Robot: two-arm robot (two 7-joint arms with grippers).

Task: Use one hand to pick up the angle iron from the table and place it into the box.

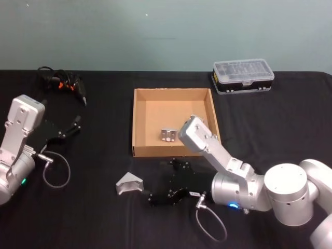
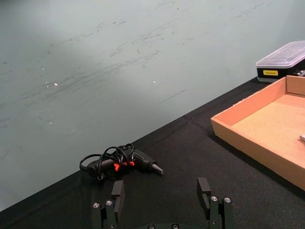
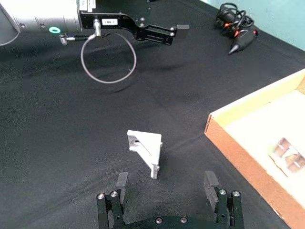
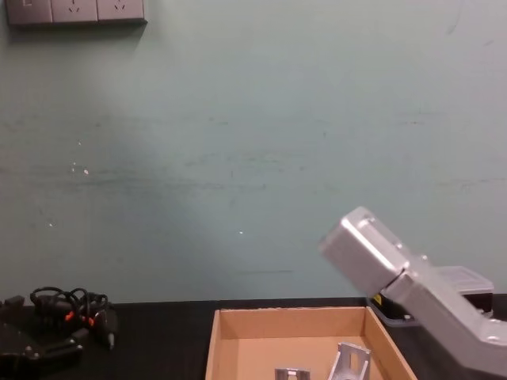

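Where the flat matte black surface (image 1: pixel 104 223) nears its left edge, the left arm's black fingered pincer (image 2: pixel 160 183) hangs open and empty, a tangle of black cables with orange bits (image 1: pixel 61 82) beyond it. The small silver-grey angle iron (image 1: pixel 129 183) lies on bare surface, just before the spread, empty right pincer (image 3: pixel 166 175). Behind, the shallow tan cardboard box (image 1: pixel 136 119) holds two silver metal brackets (image 1: pixel 167 135). A clear-lidded black plastic case (image 1: pixel 243 75) sits far right.
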